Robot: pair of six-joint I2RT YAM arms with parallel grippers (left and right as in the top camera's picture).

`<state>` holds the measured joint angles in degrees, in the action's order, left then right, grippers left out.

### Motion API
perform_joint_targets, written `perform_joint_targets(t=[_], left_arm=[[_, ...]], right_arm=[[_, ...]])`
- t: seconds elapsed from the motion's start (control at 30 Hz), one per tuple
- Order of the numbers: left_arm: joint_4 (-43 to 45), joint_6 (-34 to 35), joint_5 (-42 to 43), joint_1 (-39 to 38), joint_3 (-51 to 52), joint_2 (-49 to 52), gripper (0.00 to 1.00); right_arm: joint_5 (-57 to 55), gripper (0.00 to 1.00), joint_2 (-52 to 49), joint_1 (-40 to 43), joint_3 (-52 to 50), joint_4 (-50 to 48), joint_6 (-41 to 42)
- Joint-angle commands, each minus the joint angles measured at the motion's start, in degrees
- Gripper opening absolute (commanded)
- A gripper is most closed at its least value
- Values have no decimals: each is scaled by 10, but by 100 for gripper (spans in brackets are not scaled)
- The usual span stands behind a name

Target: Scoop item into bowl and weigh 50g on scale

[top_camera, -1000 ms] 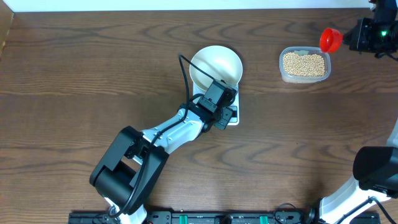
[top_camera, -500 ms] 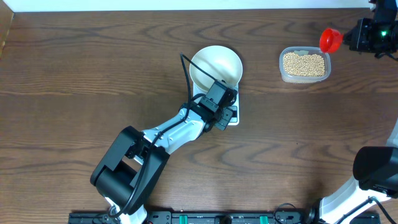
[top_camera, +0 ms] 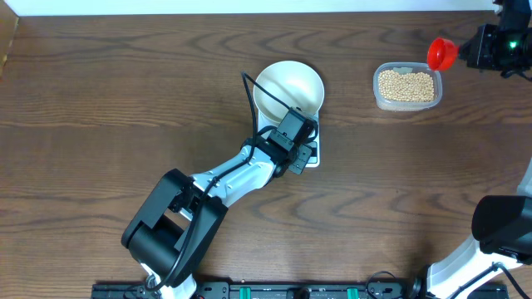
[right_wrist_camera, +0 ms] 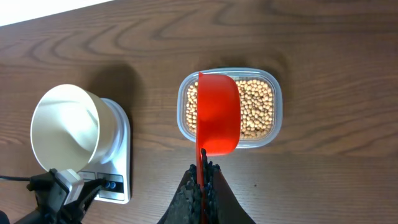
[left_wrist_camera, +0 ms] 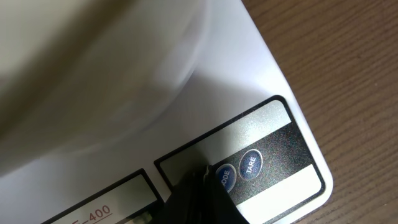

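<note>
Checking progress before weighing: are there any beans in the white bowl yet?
No, the white bowl on the scale shows a bare white inside, while the beans lie in the clear tub.

The desk [top_camera: 100,100] is dark brown wood with wavy, lighter grain streaked across it. The bowl [top_camera: 291,83] is a plain creamy white. The scale [left_wrist_camera: 261,81] is white too, with a black panel, a silvery grey band, round blue buttons [left_wrist_camera: 250,163] lettered in white, and some reddish print. The beans [top_camera: 406,85] are tan-yellow, and their tub [right_wrist_camera: 278,106] is clear. The scoop [right_wrist_camera: 217,115] is bright red. The left end effector [left_wrist_camera: 200,186] and right end effector [right_wrist_camera: 202,180] are black. The left arm [top_camera: 241,170] is white with black parts.
</note>
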<state>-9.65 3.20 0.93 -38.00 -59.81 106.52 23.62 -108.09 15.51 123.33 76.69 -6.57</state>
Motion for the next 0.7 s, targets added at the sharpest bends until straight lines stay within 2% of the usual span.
perform_joint_targets(t=[0.0,0.67], left_arm=[[-21,14,-51,11,24,47,7],[-35,44,-72,10,32,47,7]], right_arm=[[9,1,-4,-2,2,1,-9],[9,1,-4,-2,2,2,-9]])
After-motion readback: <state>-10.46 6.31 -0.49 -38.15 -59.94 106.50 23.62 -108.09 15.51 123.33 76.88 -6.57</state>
